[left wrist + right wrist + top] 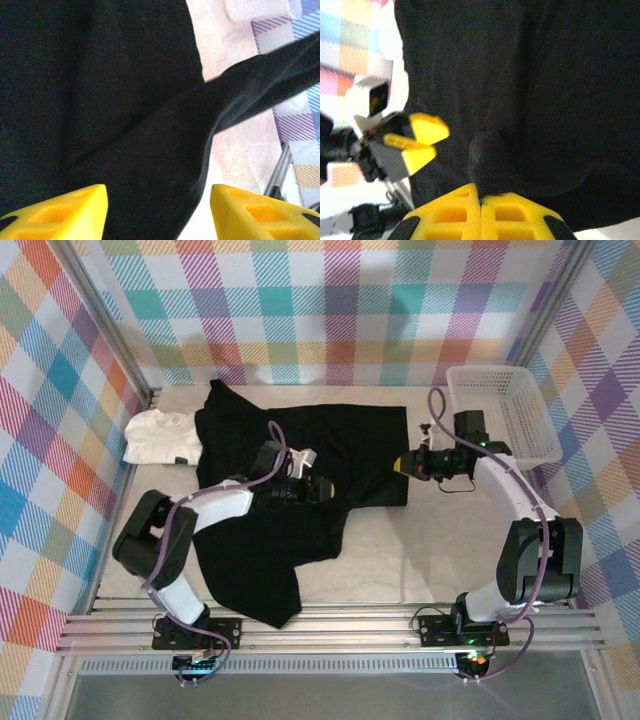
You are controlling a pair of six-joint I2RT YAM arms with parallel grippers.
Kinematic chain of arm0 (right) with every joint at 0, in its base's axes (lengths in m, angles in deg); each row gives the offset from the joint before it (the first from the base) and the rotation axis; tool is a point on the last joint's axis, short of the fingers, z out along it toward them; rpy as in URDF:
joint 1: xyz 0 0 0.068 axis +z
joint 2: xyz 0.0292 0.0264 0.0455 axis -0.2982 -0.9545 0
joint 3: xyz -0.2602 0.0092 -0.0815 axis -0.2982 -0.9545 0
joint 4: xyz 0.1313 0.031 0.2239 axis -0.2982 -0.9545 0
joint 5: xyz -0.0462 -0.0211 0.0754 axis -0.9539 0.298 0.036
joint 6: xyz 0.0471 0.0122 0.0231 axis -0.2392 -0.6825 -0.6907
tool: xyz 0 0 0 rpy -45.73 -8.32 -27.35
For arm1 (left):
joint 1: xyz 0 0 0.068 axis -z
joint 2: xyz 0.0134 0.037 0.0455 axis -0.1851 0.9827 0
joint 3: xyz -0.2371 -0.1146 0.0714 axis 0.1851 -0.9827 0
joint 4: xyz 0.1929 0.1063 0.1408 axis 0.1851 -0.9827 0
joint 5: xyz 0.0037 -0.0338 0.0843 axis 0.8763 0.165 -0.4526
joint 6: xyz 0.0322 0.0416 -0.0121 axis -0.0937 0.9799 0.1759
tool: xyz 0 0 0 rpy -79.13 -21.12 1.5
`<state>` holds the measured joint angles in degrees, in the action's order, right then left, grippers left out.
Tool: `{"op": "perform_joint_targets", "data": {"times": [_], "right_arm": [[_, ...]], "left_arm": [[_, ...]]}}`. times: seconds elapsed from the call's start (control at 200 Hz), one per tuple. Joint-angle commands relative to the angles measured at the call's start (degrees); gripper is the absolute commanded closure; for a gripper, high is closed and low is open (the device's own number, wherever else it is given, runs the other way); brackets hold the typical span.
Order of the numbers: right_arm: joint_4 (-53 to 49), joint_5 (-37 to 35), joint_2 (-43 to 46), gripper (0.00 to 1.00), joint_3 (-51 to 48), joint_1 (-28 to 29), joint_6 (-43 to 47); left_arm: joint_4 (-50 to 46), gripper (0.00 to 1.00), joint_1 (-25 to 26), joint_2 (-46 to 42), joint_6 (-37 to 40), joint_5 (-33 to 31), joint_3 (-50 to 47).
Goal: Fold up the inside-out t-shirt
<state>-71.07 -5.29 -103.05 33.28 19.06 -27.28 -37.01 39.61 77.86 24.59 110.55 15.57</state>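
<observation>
**Right edge being pinched, left tool being held open over the cloth**

The inside-out t-shirt [300, 440] is lying spread across the middle of the bench [400, 560]. Its wide body is being shown toward the far side, and a narrower part is trailing toward the near edge on the left.

The right tool [481, 195] is being held closed on the shirt's right edge. In the right wrist view its yellow fingers are pressed together, and a small hump of black cloth is being gathered right at their tips. This grip is probably being taken so that the right side can be lifted and pulled out to the right, away from the body.

The left tool [157, 212] is being held low over the middle of the shirt with its fingers spread apart and nothing gripped between them. It is judged to be lined up for a hold on the cloth below.

The shirt is thus lying directly under the left tool and is being clamped at its right border by the right one. A white garment [160, 435] is lying just beside the shirt's left side. A white basket [490, 371] is standing at the far right, apart from the shirt.
</observation>
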Motion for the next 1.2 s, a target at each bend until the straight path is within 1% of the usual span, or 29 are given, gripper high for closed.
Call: {"op": "perform_joint_targets", "data": {"times": [0.0, 0.09, 0.175, 0.275, 0.365, 0.55, 0.695, 0.79, 0.91, 1.025, 1.115, 1.195], "right_arm": [[3.75, -5.58, 0.83, 1.0, 3.39, -1.92, -3.99], [0.29, -12.8, -0.79, 1.0, 6.73, -2.64, -1.43], [-2.95, -16.8, -2.35, 1.0, 9.33, -2.69, 1.54], [-5.7, -18.87, -3.32, 1.0, 11.05, -2.69, 4.13], [-7.41, -18.04, -3.69, 1.0, 11.87, -2.69, 5.53], [-8.79, -15.97, -3.16, 1.0, 12.74, -2.68, 6.88], [-9.53, -17.57, -4.1, 1.0, 14.23, -3.1, 7.19], [-9.26, -18.99, -5.36, 1.0, 16.1, -4.87, 6.35], [-7.52, -20.1, -6.66, 1.0, 19.63, -7.91, 4.18], [-6.81, -21.31, -7.88, 1.0, 23.32, -8.96, 2.63], [-6.25, -20.87, -7.93, 1.0, 23.91, -8.98, 1.75], [-5.48, -19.19, -7.32, 1.0, 21.98, -8.77, 1.28]], "left_arm": [[-4.03, 0.41, -2.42, -5.55, -0.94, -7.96, -3.76], [-7.93, 0.38, -5.37, -7.99, -2.71, -11.9, -6.18], [-9.08, 0.38, -8.49, -9.38, -4.1, -13.93, -8.6], [-11.19, 0.38, -11.08, -9.29, -4.16, -17.07, -8.96], [-11.98, 0.38, -12.11, -7.58, -3.53, -18.76, -7.85], [-11.8, 0.38, -12.25, -1.24, -2.88, -20.0, -3.75], [-11.19, 0.38, -12.22, 4.25, -2.47, -20.25, -0.07], [-10.95, 0.38, -12.0, 8.14, -2.2, -19.71, 3.43], [-12.32, 0.38, -11.07, 13.69, -1.1, -19.07, 11.05], [-13.8, 0.38, -10.45, 17.93, 0.24, -17.91, 20.13], [-15.63, 0.37, -10.24, 18.11, 1.0, -17.6, 25.45], [-14.99, 0.36, -10.06, 13.8, 1.46, -17.99, 24.1]]}}
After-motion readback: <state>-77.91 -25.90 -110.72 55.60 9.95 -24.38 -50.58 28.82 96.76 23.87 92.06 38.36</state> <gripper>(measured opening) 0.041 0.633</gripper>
